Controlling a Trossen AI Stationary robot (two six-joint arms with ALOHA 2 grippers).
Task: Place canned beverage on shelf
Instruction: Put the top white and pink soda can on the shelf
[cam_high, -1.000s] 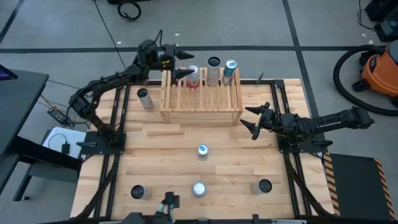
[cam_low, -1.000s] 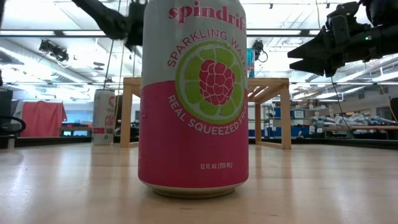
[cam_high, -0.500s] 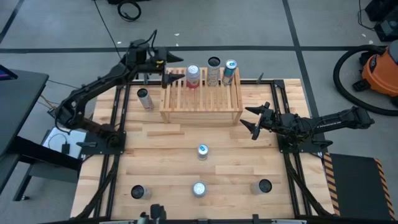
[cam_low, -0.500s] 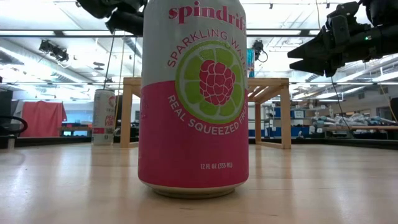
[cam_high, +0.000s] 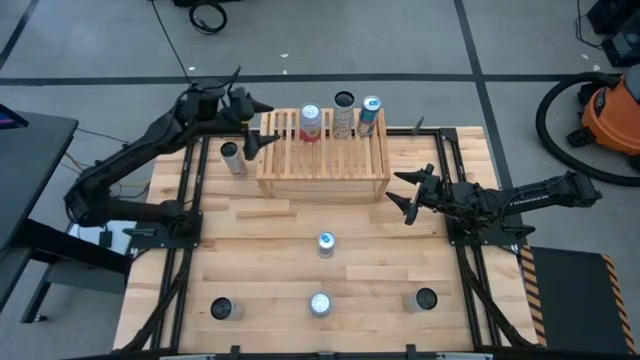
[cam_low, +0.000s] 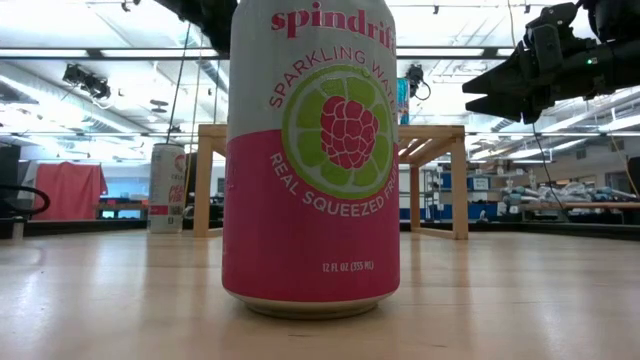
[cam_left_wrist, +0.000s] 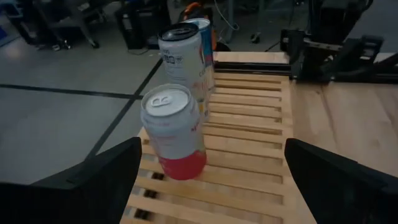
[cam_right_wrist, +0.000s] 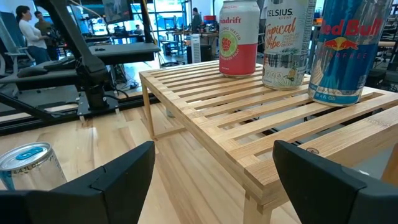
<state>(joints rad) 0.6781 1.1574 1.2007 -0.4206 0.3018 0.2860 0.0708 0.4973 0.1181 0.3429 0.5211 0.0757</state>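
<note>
Left gripper (cam_high: 262, 128) sits off the shelf's (cam_high: 323, 160) far left corner, fingers spread wide with nothing between them, and the pink can (cam_high: 311, 122) stands upright on the slats, clear of that gripper. From the left wrist that pink can (cam_left_wrist: 174, 132) sits alone on the slatted top, with two more cans lined up beyond it. From above that makes three in a row along the shelf's far edge: pink can, then the white can (cam_high: 344, 113), then the blue can (cam_high: 370, 113), all upright and close together.

Right gripper (cam_high: 404, 196) hovers just off the shelf's near right corner, fingers parted, holding nothing. Its wrist camera looks across the slats at the same three cans, the pink one (cam_right_wrist: 238, 37) farthest, and a silver-topped can (cam_right_wrist: 26, 163) stands on the table nearby.

On the table (cam_high: 260, 260) more cans wait: one (cam_high: 232, 158) just left of the shelf, one (cam_high: 326, 243) mid-table, and three along the near edge, left (cam_high: 221, 309), middle (cam_high: 319, 304) and right (cam_high: 425, 299). The low view is filled by a pink raspberry can (cam_low: 310, 160), shelf legs behind it
</note>
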